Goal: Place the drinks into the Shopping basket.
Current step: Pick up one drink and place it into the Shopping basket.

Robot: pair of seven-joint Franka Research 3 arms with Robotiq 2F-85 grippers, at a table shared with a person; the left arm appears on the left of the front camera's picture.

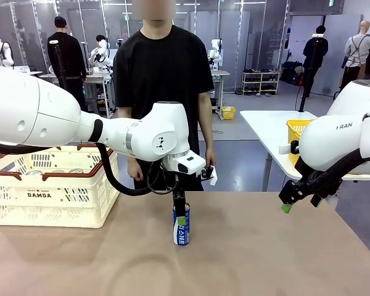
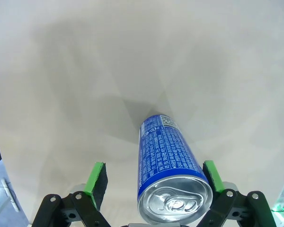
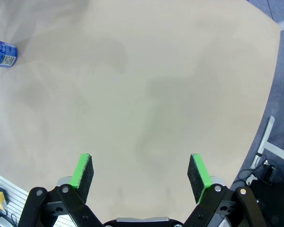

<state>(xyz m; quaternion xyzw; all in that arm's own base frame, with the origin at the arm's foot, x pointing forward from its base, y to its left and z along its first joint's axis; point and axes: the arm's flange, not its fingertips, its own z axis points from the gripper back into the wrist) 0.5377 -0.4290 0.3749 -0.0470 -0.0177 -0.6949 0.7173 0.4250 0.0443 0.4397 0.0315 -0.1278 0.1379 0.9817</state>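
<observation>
A blue drink can (image 1: 181, 228) with white lettering stands upright at the middle of the table. My left gripper (image 1: 180, 208) reaches down over it from above. In the left wrist view the can (image 2: 168, 161) sits between the open fingers of the left gripper (image 2: 154, 182), close to the right green pad (image 2: 212, 176) and well apart from the left pad (image 2: 97, 182). The cream-white Shopping basket (image 1: 49, 196) with brown rim stands at the table's far left. My right gripper (image 1: 288, 205) hangs open above the table's right side; in its own view the right gripper (image 3: 141, 172) holds nothing, and the can (image 3: 2, 53) lies far off.
A person in black (image 1: 163, 74) stands at the far edge, hands down by their sides. A yellow mesh basket (image 1: 296, 131) sits on a white table behind at right. Bare tabletop (image 1: 265, 259) stretches between the can and the right gripper.
</observation>
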